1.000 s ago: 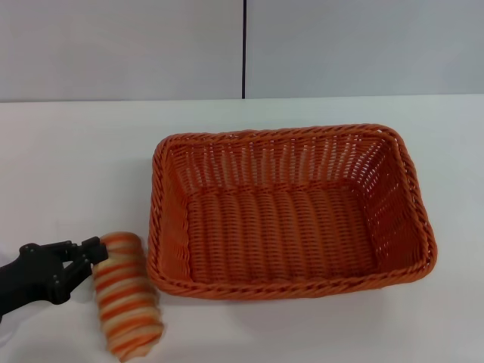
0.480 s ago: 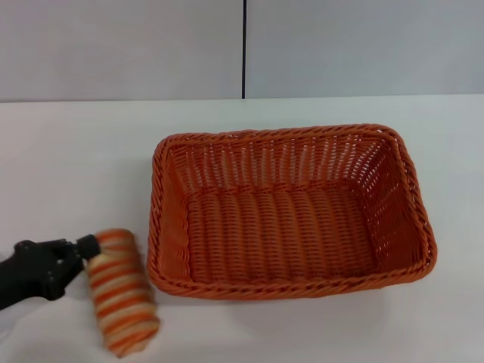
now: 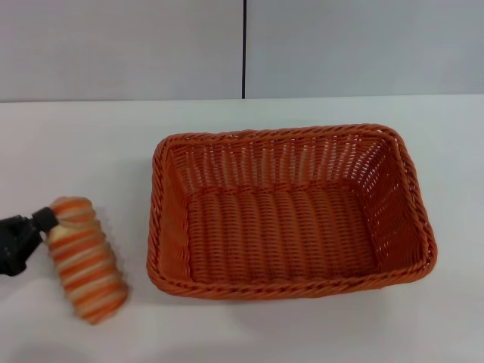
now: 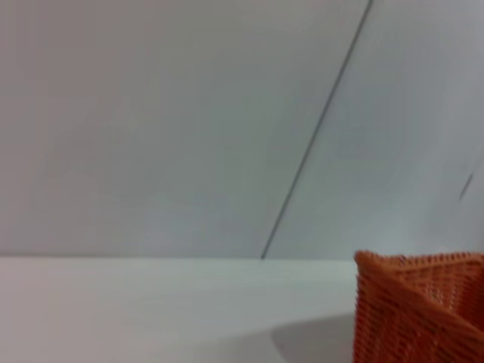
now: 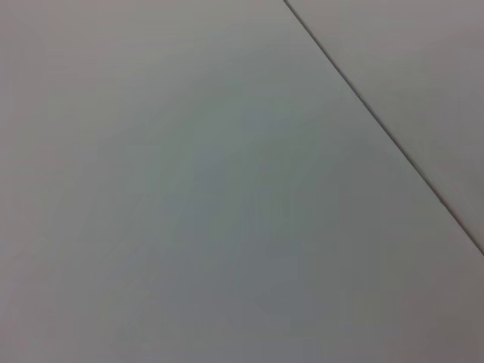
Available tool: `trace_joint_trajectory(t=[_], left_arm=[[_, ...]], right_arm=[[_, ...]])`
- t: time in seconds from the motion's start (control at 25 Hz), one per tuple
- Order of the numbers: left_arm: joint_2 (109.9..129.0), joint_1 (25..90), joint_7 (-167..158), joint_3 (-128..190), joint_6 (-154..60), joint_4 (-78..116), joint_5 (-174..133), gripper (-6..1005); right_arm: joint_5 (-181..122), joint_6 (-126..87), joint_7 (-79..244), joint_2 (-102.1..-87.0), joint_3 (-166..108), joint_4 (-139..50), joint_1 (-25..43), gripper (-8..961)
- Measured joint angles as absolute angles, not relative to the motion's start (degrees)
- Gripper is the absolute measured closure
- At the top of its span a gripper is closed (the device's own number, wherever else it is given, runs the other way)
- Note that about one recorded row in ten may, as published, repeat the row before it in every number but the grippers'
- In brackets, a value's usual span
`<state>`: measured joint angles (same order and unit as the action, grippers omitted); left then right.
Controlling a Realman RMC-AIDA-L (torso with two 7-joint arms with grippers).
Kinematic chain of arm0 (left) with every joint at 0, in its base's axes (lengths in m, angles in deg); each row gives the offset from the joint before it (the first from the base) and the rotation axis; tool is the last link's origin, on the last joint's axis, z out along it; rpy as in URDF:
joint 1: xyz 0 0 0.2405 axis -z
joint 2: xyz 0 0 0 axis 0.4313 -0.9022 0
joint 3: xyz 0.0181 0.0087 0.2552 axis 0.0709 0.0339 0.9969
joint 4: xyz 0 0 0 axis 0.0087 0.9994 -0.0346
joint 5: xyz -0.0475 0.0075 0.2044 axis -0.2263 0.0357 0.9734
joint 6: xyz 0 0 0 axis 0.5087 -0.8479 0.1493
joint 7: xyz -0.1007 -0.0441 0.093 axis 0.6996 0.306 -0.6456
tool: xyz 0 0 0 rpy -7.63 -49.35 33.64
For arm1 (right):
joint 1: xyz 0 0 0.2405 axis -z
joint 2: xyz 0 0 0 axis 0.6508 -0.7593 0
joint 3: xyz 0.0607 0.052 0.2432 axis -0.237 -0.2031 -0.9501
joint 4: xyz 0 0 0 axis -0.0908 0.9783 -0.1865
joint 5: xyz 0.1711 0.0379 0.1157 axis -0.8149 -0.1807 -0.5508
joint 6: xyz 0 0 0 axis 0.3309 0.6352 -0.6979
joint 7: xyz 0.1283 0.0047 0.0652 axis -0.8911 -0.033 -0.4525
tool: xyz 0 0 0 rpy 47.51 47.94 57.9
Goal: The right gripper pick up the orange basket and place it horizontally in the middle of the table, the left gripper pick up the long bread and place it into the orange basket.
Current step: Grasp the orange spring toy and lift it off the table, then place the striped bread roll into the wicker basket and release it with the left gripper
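Left pincer (image 3: pixel 34 227) at the counter's (image 3: pixel 76 151) left edge, clamped on long bread (image 3: pixel 83 259), apart from orange basket (image 3: pixel 291 212). Left wrist view only catches a basket corner.

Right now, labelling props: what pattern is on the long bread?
The long bread has alternating orange and cream stripes, clearest in the head view.

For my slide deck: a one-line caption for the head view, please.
Left hand grips one end of the long bread, left of the empty orange basket on the white table.
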<state>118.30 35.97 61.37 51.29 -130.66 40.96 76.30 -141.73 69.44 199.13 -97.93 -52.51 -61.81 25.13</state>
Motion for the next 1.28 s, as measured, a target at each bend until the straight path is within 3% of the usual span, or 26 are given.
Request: trace_joint_trajectory(t=[0.52,0.92,1.28], left_arm=[[119.19,37.3,58.7,37.1,-142.6,41.8,76.2,995],[122.24,46.3,56.0,33.9,-144.5,40.5,76.0,996],[122.78,55.4,50.0,40.6,-140.7,29.8,76.6,975]], right_arm=[[-141.7,69.2,199.1,-98.26,-52.5,-61.8,25.0,427],[-141.7,69.1,201.2,-97.91,-52.1,-59.0,24.5,426],[-141.7,69.1,201.3,-98.27,-52.5,-58.9,24.6,426]])
